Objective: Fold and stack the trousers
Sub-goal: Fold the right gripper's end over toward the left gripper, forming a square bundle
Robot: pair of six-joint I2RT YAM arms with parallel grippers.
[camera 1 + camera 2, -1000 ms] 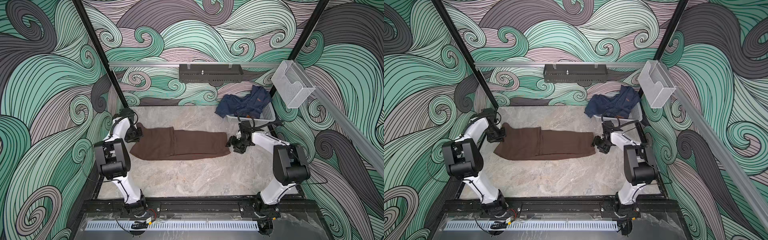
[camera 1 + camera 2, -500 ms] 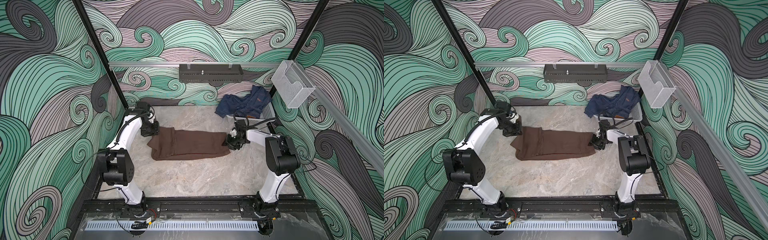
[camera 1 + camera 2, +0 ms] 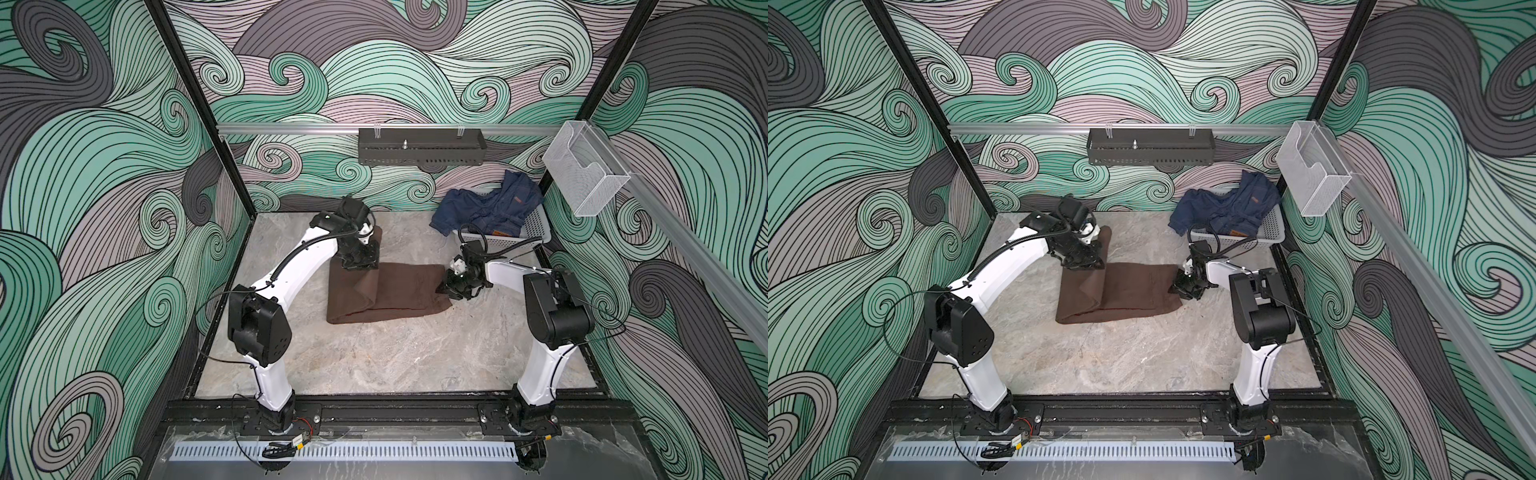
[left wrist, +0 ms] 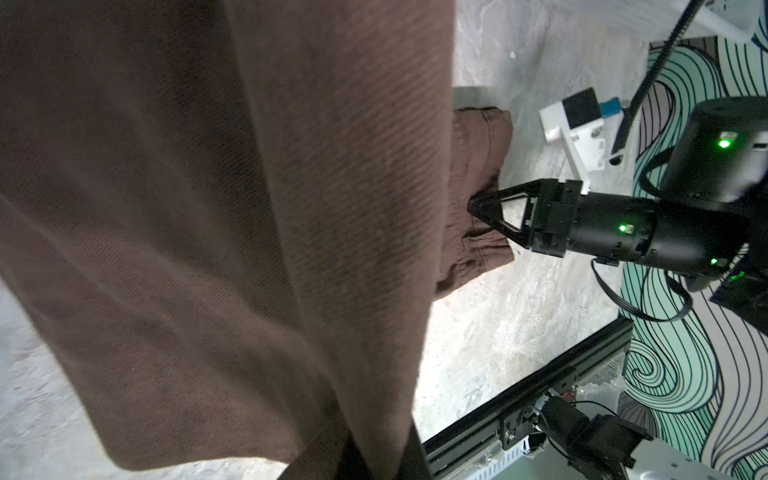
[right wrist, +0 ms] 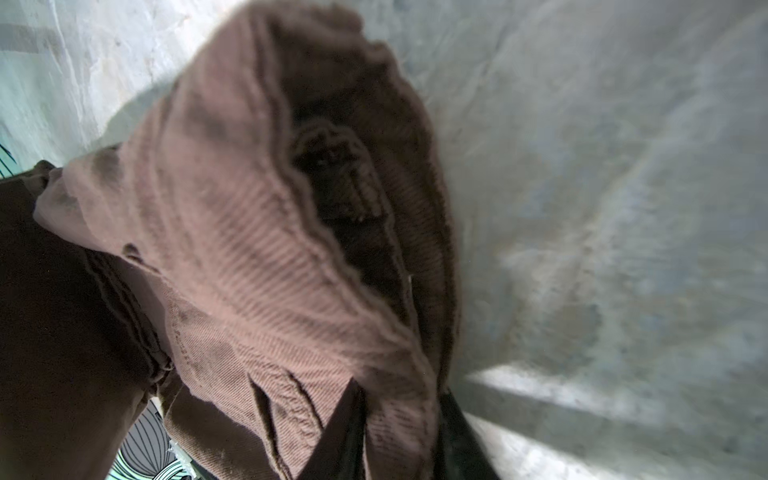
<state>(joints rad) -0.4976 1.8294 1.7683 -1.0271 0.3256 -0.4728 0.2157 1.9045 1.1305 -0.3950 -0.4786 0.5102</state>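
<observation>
The left gripper pinches the lifted leg end of the soft dark brown trousers. The right gripper pinches the waist end on the right. The fold looks half done, and there is no stacking yet.

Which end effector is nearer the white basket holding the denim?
Right. The right end effector pinches the brown trousers at the end just in front of the basket. The left end effector holds their lifted opposite end, farther away.

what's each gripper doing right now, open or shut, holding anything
left gripper: shut on the trousers, holding one end raised.
right gripper: shut on the trousers' opposite end, low at the table.
</observation>
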